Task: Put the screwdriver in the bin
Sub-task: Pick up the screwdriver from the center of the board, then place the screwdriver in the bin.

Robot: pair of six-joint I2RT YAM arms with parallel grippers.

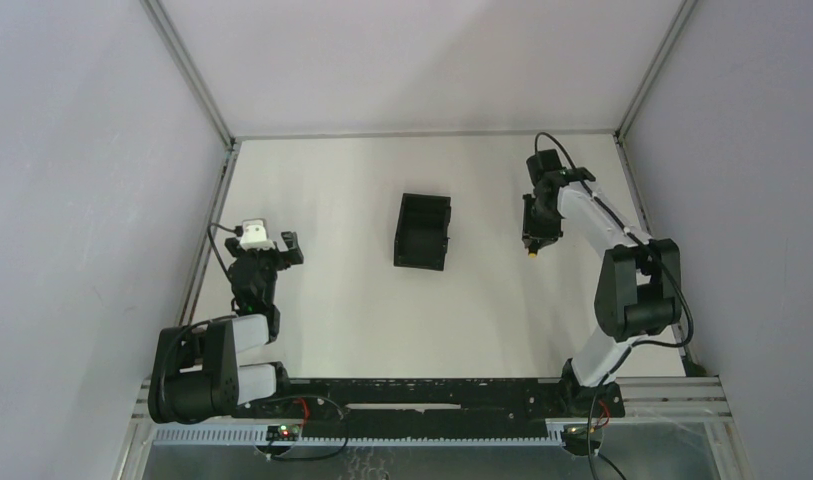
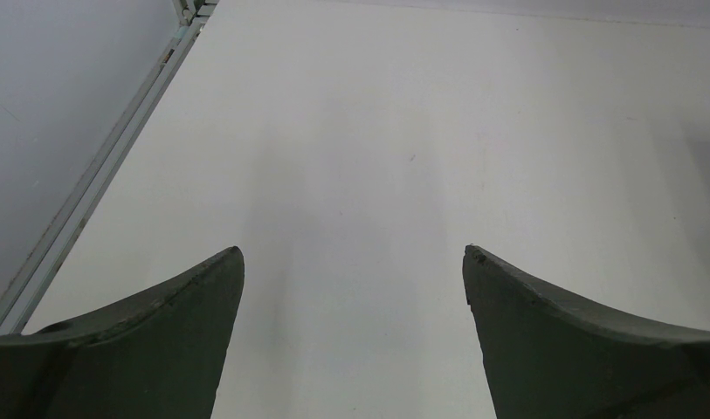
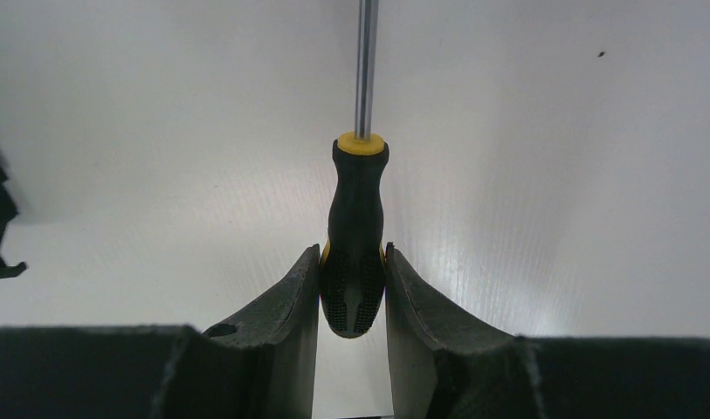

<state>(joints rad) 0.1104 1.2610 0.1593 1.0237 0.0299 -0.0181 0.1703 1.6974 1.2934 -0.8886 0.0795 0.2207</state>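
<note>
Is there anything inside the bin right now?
Nothing shows inside the bin: only its dark floor and walls, seen from above. The screwdriver is outside it, clamped in the right gripper. The black interior could mask something small.

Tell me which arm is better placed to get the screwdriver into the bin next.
Right. The right gripper is shut on the screwdriver handle, to the bin's right. The left gripper is open and empty, over by the table's left side.

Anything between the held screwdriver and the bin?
Nothing visible. The right gripper is shut on the screwdriver, and only bare table lies between it and the bin.
</note>
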